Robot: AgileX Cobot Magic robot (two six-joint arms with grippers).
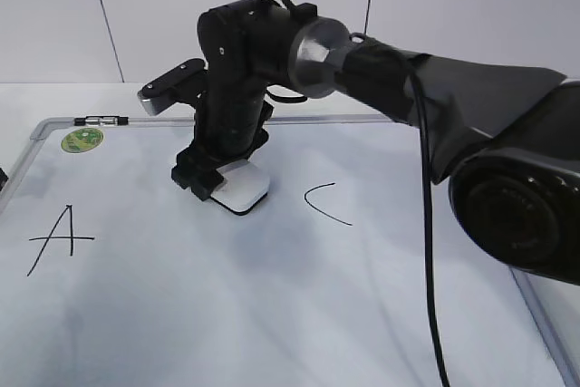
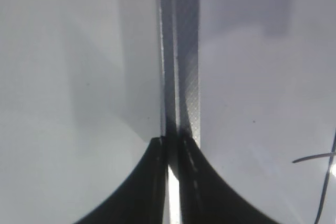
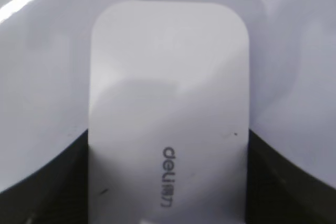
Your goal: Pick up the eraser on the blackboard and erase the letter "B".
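Note:
The white eraser [image 1: 241, 189] lies flat on the blackboard [image 1: 272, 314], between the slanted "A" [image 1: 60, 237] and the curved "C" [image 1: 324, 203]. My right gripper [image 1: 213, 183] reaches across from the right and is shut on the eraser's sides. In the right wrist view the eraser [image 3: 168, 103] fills the frame between the dark fingers [image 3: 167, 145], grey lettering on top. No letter "B" shows; the spot under the eraser and arm is hidden. My left gripper [image 2: 172, 142] is shut and empty over the board's grey frame [image 2: 181, 51].
A round green sticker [image 1: 82, 140] sits at the board's top left corner, with a small clip [image 1: 98, 120] on the frame beside it. A black marker stroke [image 2: 315, 157] shows at the right edge of the left wrist view. The right arm's bulky base [image 1: 517, 215] stands at the right.

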